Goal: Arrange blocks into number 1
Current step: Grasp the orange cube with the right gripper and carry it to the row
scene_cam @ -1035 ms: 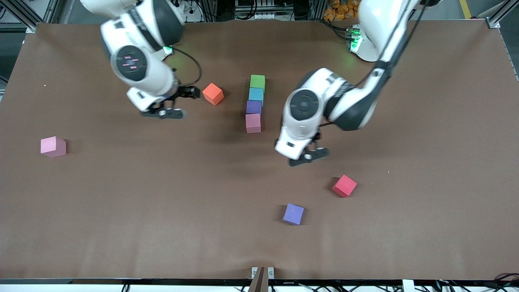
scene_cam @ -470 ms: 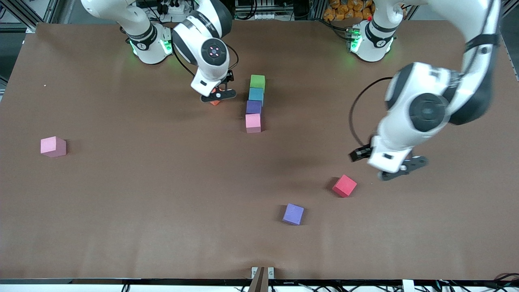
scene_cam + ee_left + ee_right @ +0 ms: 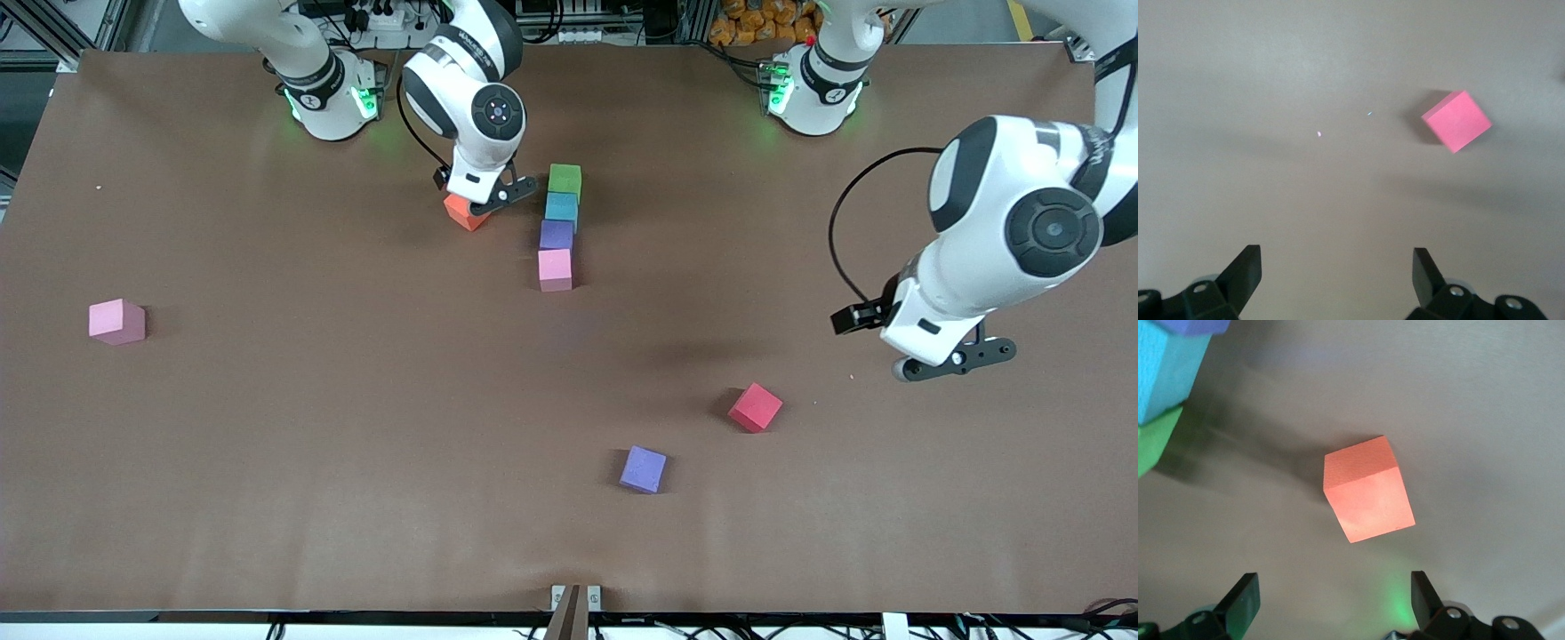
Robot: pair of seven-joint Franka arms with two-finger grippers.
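Right jaws (image 3: 484, 197): swung in, now wide open, empty, over orange cube (image 3: 464, 213) beside the green-blue-purple-pink column (image 3: 558, 228) | Left jaws (image 3: 951, 360): withdrawn, open, empty | Step: grasp orange, the digit's flag.

- I see a brown table (image 3: 267, 462) with a matte top, carrying loose cubes only.
- Four cubes touch in a straight line near the table's middle: green cube (image 3: 564, 178) farthest from the front camera, then light blue cube (image 3: 562, 207), dark purple cube (image 3: 557, 235), and pink cube (image 3: 555, 268) nearest.
- An orange cube (image 3: 462, 213) sits beside that line, toward the right arm's end, turned askew.
- A second pink cube (image 3: 116, 321) lies well apart, toward the right arm's end.
- A red cube (image 3: 756, 407) sits nearer the front camera, toward the left arm's end.
- A lavender cube (image 3: 643, 468) lies nearest the front camera, near the red one.
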